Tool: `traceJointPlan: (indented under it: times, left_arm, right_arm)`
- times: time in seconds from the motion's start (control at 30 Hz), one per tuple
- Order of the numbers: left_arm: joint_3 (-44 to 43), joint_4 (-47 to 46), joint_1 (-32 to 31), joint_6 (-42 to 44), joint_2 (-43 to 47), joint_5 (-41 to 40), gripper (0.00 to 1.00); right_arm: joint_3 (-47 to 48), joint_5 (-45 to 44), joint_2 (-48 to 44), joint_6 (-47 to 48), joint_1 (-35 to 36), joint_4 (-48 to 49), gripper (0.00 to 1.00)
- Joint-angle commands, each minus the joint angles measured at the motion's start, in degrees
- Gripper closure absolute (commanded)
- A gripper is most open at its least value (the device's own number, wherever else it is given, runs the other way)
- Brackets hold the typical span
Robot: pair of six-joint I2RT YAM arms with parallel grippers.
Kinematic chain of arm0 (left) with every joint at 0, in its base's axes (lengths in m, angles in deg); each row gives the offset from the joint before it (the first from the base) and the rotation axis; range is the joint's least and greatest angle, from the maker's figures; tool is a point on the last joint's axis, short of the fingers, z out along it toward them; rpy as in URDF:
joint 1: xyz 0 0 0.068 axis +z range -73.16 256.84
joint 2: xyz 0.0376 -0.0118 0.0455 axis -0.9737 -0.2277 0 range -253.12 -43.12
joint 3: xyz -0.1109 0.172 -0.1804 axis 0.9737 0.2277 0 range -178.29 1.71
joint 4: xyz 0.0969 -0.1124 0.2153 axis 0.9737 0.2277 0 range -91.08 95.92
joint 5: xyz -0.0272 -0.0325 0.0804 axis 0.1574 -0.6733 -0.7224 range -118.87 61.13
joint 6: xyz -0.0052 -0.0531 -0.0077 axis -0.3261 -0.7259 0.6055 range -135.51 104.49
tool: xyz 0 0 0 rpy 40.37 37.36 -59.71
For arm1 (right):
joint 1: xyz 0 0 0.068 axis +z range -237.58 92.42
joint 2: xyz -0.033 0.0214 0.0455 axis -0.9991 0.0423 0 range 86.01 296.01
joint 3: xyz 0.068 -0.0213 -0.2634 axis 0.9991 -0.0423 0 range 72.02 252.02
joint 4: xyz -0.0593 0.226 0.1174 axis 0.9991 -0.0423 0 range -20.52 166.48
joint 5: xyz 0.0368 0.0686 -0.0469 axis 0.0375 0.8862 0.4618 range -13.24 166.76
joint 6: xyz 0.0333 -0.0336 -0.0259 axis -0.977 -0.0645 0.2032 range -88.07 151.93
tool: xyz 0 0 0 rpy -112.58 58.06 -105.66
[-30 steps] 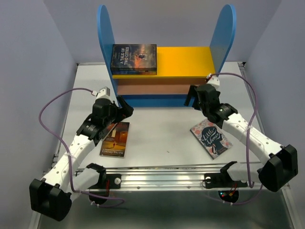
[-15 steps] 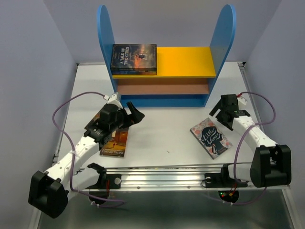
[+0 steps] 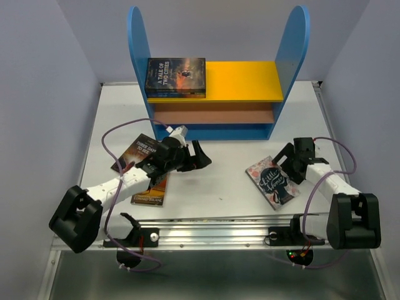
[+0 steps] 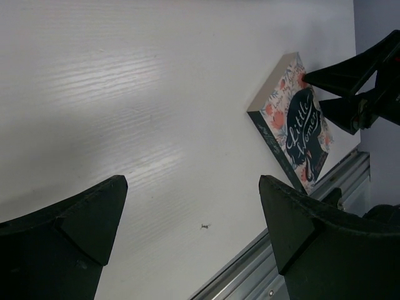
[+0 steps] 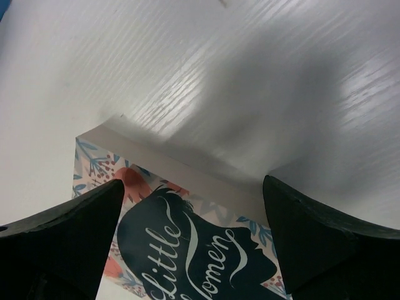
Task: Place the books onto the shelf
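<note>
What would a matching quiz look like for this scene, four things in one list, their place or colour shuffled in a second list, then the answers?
Column one:
1. A Tale of Two Cities
2. Little Women
3. sunset-cover book
4. shelf side panels

Column two:
A. blue
B. flat on the table, by the right fingers
C. on the yellow board
D. on the table, partly under the left arm

Pairs: 1-C, 2-B, 3-D, 4-A
</note>
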Motion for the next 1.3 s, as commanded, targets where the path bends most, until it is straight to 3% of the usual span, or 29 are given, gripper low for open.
traceJointPlan:
  times: [0.0, 0.23, 0.43, 0.57, 0.73, 0.97, 1.27]
  left_arm:
    - [-3.5, -8.5, -2.1, 0.2, -3.9, 4.4, 0.01]
    - [-9.1, -12.5, -8.0, 0.2, -15.7, 10.5, 0.01]
    - [-14.5, -13.6, -11.7, 0.0, -24.8, 16.4, 0.06]
    - [-17.2, -13.6, -11.8, -0.1, -29.4, 19.6, 0.24]
    - [-20.4, -7.4, -11.8, 1.6, -32.9, 17.0, 0.50]
    - [-20.7, -3.0, -11.6, 3.8, -34.8, 14.2, 0.51]
    - [-21.5, -1.5, -10.6, 3.8, -36.0, 13.4, 0.54]
  right_arm:
    - [-5.2, 15.9, -3.8, -3.8, 0.2, 0.9, 0.03]
    - [-7.9, 25.4, -10.4, -7.8, 0.8, 2.5, 0.06]
    - [-7.8, 27.6, -8.3, -8.6, 6.5, 4.5, 0.07]
    - [-6.4, 27.1, -5.7, -9.6, 11.9, 5.7, 0.07]
    - [-5.0, 28.1, -6.7, -9.3, 11.9, 5.9, 0.11]
    - [-3.6, 35.3, -8.7, -7.3, 12.4, 5.7, 0.16]
    - [-2.6, 49.2, -8.6, -1.7, 12.9, 5.3, 0.34]
